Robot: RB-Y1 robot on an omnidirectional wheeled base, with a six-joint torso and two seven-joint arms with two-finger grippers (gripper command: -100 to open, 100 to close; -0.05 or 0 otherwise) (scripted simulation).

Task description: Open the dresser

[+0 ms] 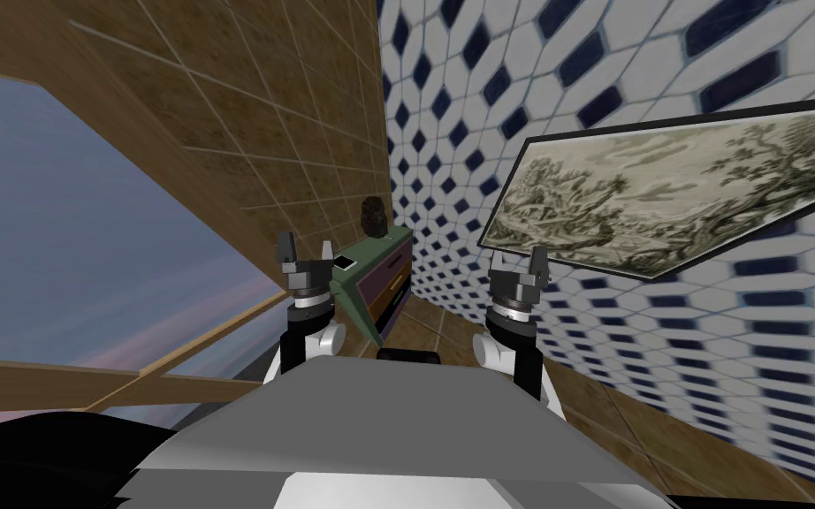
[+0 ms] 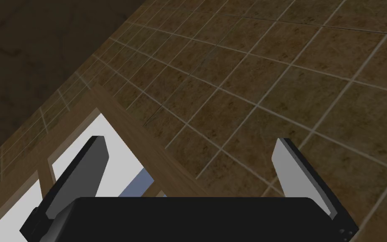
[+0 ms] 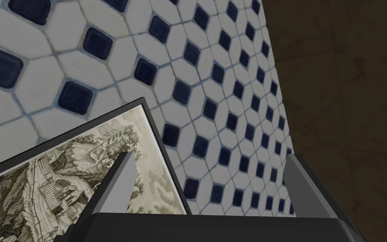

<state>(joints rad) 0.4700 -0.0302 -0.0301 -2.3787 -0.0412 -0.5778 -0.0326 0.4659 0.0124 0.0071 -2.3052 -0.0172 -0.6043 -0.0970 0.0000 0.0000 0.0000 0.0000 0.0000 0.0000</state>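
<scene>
The dresser (image 1: 377, 246) at twelve o'clock looked heavy and rigid; a drawer front (image 1: 393, 263) seemed the place to pull. The left pincer (image 1: 307, 249) and right pincer (image 1: 517, 259) stood spread and empty.

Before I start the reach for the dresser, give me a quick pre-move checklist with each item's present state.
1. Dresser in sight: ok, ahead between the two arms in the head view.
2. Drawers' start state: ok, the fronts look flush, none pulled out.
3. Handle located: cannot tell, too small to make out.
4. Left pincer ready: ok, open and empty.
5. Right pincer ready: ok, open and empty.
6. A pincer lined up on a drawer: not ok, both are raised and clear of the dresser, aimed at the walls.
7. Dresser top: a dark object and a small flat item sit there; whether they would shift is cannot tell.
</scene>
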